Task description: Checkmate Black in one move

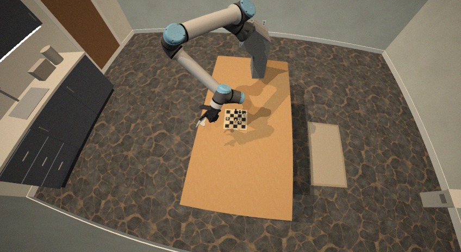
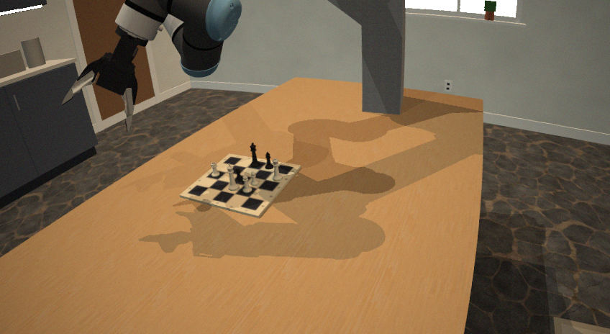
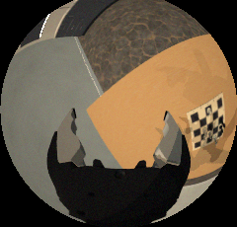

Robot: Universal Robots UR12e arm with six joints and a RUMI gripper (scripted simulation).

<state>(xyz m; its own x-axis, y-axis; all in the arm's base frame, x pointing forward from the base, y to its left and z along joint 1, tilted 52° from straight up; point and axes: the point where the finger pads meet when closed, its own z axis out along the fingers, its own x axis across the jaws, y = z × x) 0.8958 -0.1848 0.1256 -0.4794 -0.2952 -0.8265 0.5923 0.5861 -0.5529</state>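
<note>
A small chessboard [image 2: 240, 183] lies on the wooden table [image 2: 273, 228]; it also shows in the overhead view [image 1: 236, 119] and at the right of the wrist view [image 3: 208, 120]. On it stand several white pieces, among them a tall one [image 2: 231, 178] and a rook [image 2: 276, 170], and black pieces: a tall king [image 2: 253, 152], a smaller piece [image 2: 268, 160] and one in the middle [image 2: 239, 176]. My gripper [image 2: 99, 97] is open and empty, high in the air off the table's left edge, well away from the board; it also shows in the overhead view [image 1: 203, 121] and the wrist view [image 3: 120, 138].
The arm's grey pedestal [image 2: 380, 48] stands at the far end of the table. Dark cabinets [image 2: 38, 116] line the left wall. A pale mat [image 1: 326, 154] lies on the floor to the right of the table.
</note>
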